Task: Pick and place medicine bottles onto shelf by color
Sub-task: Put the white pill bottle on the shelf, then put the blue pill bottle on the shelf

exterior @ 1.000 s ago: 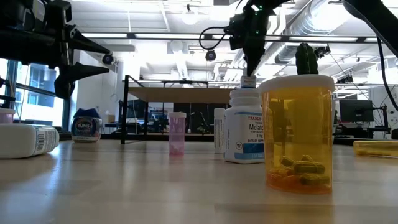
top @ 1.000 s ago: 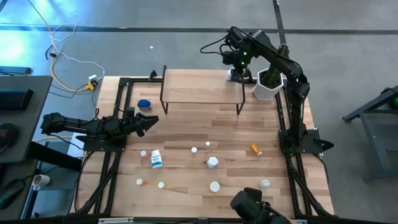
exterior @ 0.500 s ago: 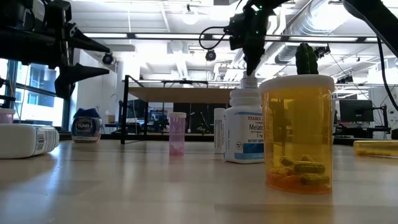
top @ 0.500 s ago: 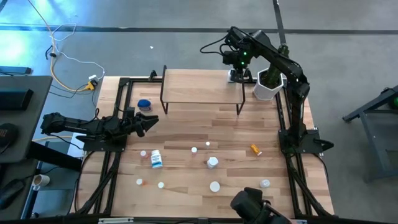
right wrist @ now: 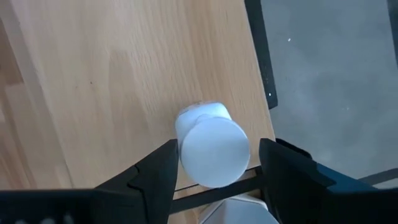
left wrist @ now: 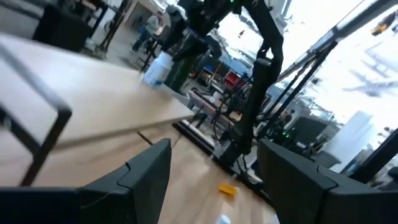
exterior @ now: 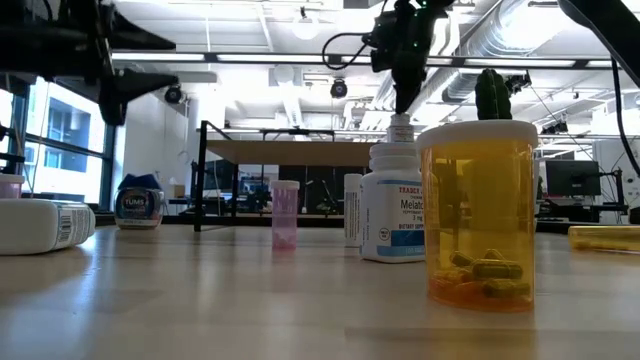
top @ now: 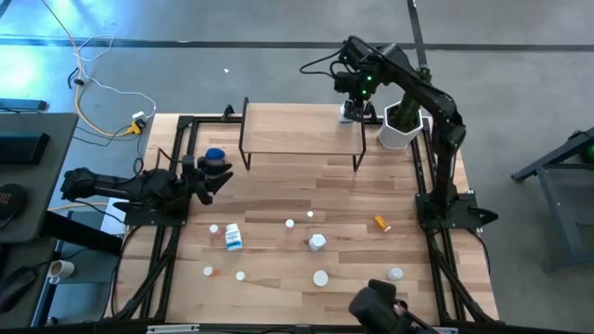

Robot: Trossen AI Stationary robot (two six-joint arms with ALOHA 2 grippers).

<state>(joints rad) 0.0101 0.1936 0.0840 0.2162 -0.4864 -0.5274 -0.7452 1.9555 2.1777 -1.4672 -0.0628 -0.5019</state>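
Right gripper [right wrist: 214, 171] hangs spread above a white bottle [right wrist: 211, 146] standing on the shelf [right wrist: 112, 81]

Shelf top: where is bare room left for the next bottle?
Shelf is bare from its left end nearly across; only a white bottle stands at the right end, under the right hand. The table's near half is crowded with bottles.
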